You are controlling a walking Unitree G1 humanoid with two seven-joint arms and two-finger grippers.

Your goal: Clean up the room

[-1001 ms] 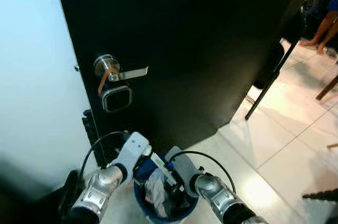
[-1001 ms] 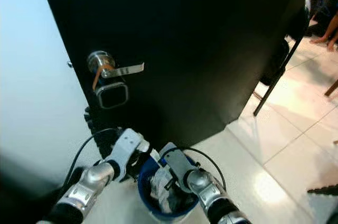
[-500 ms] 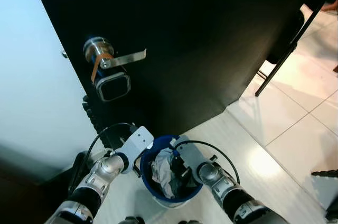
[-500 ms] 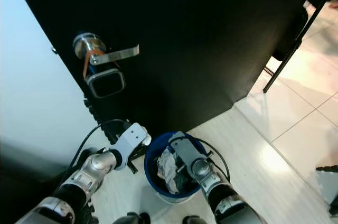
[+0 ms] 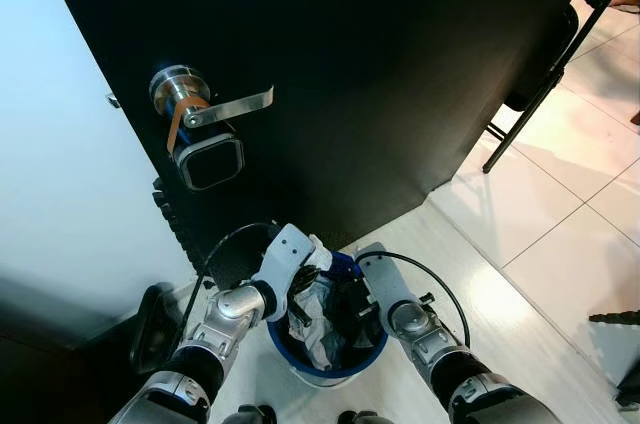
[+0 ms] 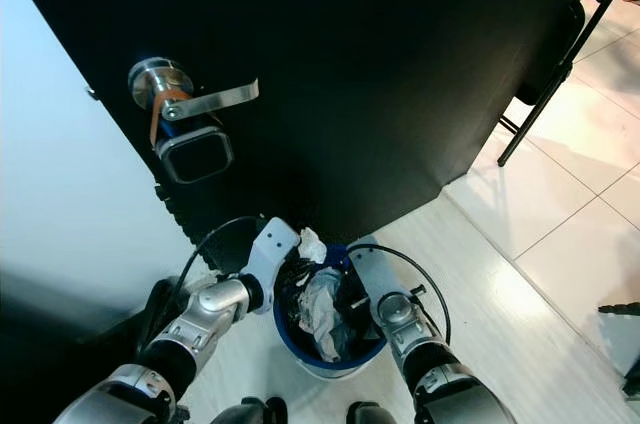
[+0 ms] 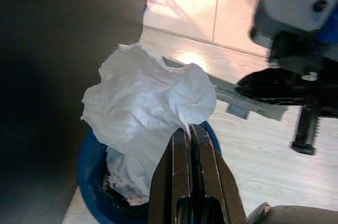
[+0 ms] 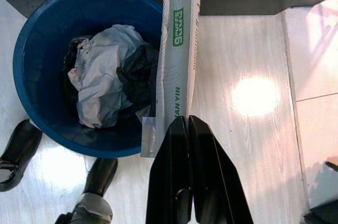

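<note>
Here both hands sit over the blue bin [image 5: 325, 369], which stands on the pale wood-look floor [image 5: 540, 274] just in front of the black door [image 5: 400, 74], below its lever handle [image 5: 225, 109]. The left hand [image 7: 189, 131] is pinched tight on a crumpled white tissue [image 7: 150, 110], holding it by one edge so the bulk hangs above the bin's mouth; held that way, it should fall inside once the fingers part. The right hand [image 8: 186, 123] is likewise closed, gripping the end of a long white packet with green print [image 8: 178, 60], whose length lies across the bin's rim, partly over the opening. The bin already holds crumpled pale paper [image 8: 103, 84] and dark scraps, so both items appear to be rubbish brought here for dropping. The packet looks the riskier one: lying over the rim, it could tip outward onto the floor rather than slide in.
</note>
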